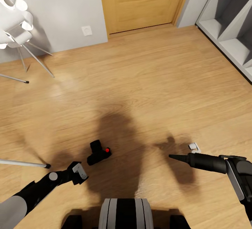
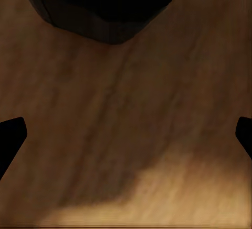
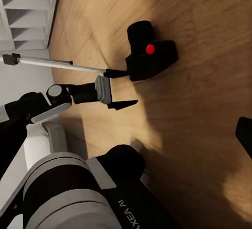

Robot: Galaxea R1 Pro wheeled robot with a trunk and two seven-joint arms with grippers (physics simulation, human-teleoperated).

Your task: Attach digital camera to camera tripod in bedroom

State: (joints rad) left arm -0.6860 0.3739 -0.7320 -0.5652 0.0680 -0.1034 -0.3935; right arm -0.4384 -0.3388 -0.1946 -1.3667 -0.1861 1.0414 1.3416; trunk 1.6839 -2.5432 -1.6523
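The digital camera [image 1: 99, 153] lies on the light wood floor, black with a red dot, just ahead of my base; it is also in the right wrist view [image 3: 149, 53]. My left gripper [image 1: 79, 172] hangs open, pointing down at the floor a short way behind and left of it. Its dark fingertips [image 2: 10, 134] stand at both edges of the left wrist view, and the camera's black body [image 2: 105, 9] lies beyond them. One silver leg of the camera tripod [image 1: 24, 163] reaches in from the left, and its black foot [image 3: 116, 73] rests close to the camera. My right gripper [image 1: 171, 156] points left, low over the floor, open and empty.
A small white object [image 1: 194, 148] lies on the floor by the right gripper. A white clustered-shade lamp [image 1: 14, 12] stands far left. The wooden door [image 1: 143, 1] is straight ahead and white shelves [image 1: 231, 22] are at the right. Open floor lies between.
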